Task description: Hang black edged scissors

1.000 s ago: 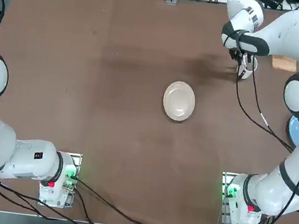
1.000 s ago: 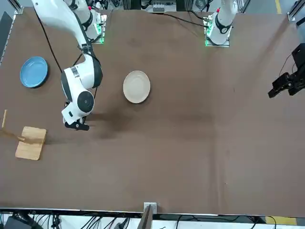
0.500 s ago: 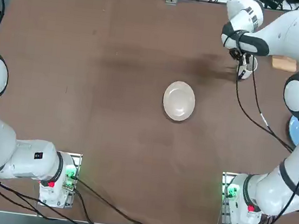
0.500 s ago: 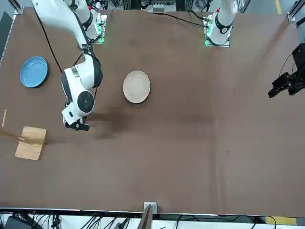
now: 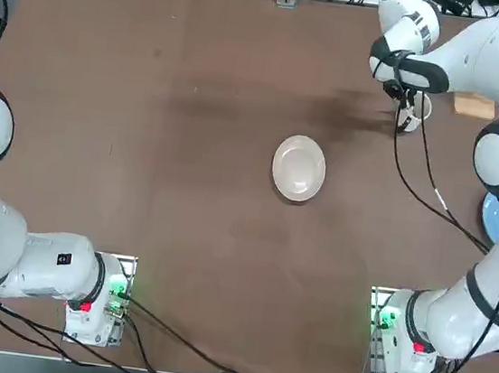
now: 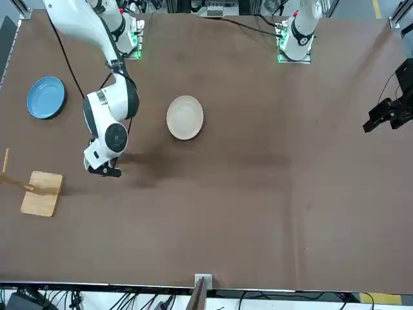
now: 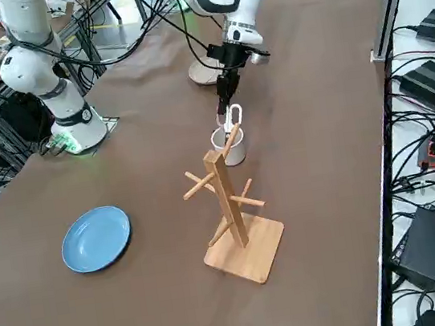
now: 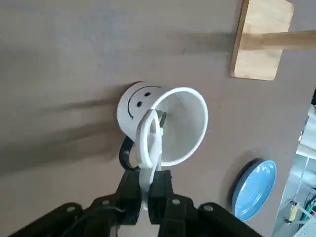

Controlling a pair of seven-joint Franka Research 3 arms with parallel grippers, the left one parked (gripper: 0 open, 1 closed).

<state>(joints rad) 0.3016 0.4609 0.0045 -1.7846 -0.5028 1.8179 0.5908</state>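
Black edged scissors (image 8: pixel 149 139) with pale loops are hanging clamped in the right gripper (image 8: pixel 146 192), with their blades still in a white smiley-face mug (image 8: pixel 168 123) near a wooden peg rack (image 7: pixel 230 210).

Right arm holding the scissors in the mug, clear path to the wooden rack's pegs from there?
Probably yes, once they are lifted out of the mug. The right gripper holds the black edged scissors with their blades still in the white mug; nothing else stands between them and the wooden rack just beside.

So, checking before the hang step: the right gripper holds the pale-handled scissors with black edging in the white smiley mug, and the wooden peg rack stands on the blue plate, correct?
Not quite. The right gripper does hold the scissors with their blades still in the white smiley mug, but the wooden peg rack stands on the table, apart from the blue plate. The right side view shows it.
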